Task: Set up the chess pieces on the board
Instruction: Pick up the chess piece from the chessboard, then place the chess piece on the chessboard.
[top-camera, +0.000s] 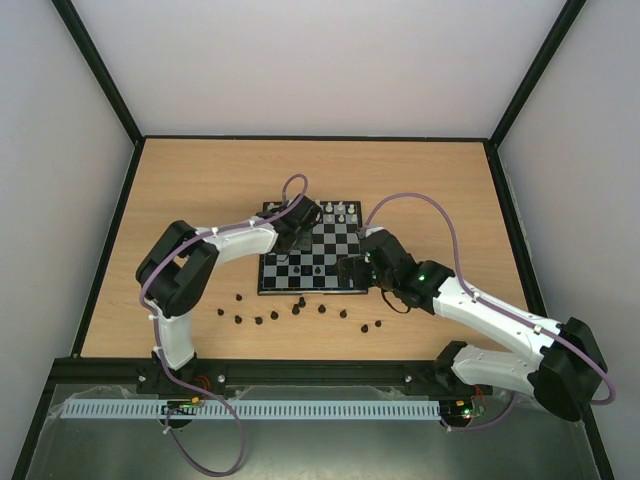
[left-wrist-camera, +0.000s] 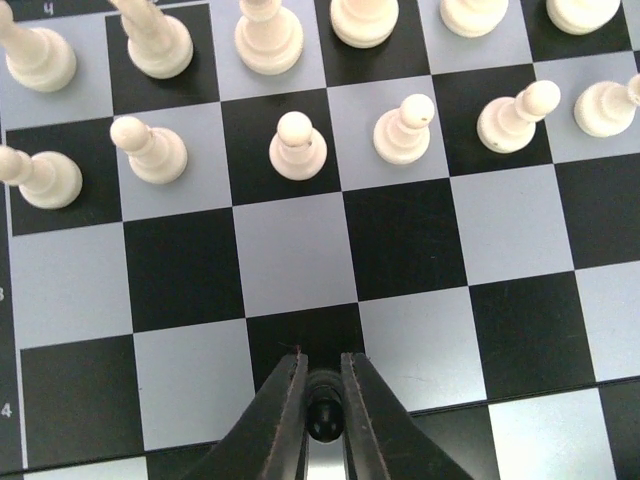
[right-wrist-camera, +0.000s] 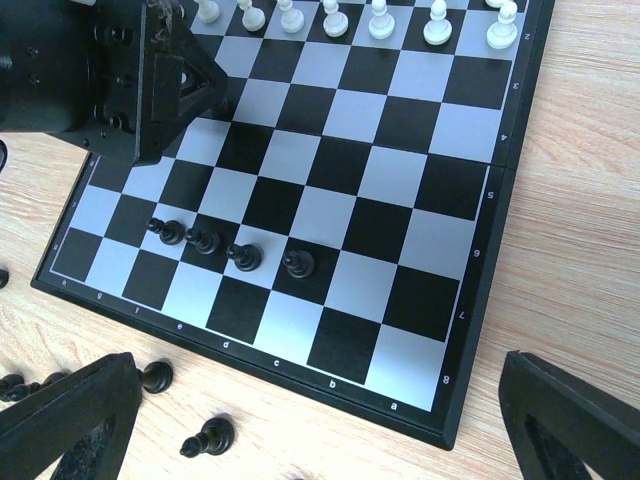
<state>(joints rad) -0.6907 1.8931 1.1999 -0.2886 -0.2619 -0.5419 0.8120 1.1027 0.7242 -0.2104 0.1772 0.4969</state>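
Note:
The board (top-camera: 335, 258) lies mid-table. White pieces (top-camera: 340, 211) stand in two rows along its far edge, and they show at the top of the left wrist view (left-wrist-camera: 297, 150). Several black pawns (right-wrist-camera: 245, 257) stand in a row near its front edge. My left gripper (left-wrist-camera: 322, 360) hovers over the board's middle squares (top-camera: 298, 240), shut on a small black piece (left-wrist-camera: 326, 412). My right gripper (right-wrist-camera: 320, 425) is wide open and empty above the board's near right corner (top-camera: 352, 272).
Several loose black pieces (top-camera: 300, 310) lie on the wooden table in front of the board; some show in the right wrist view (right-wrist-camera: 208, 437). The left arm's gripper body (right-wrist-camera: 110, 80) hangs over the board's left side. Black frame posts edge the table.

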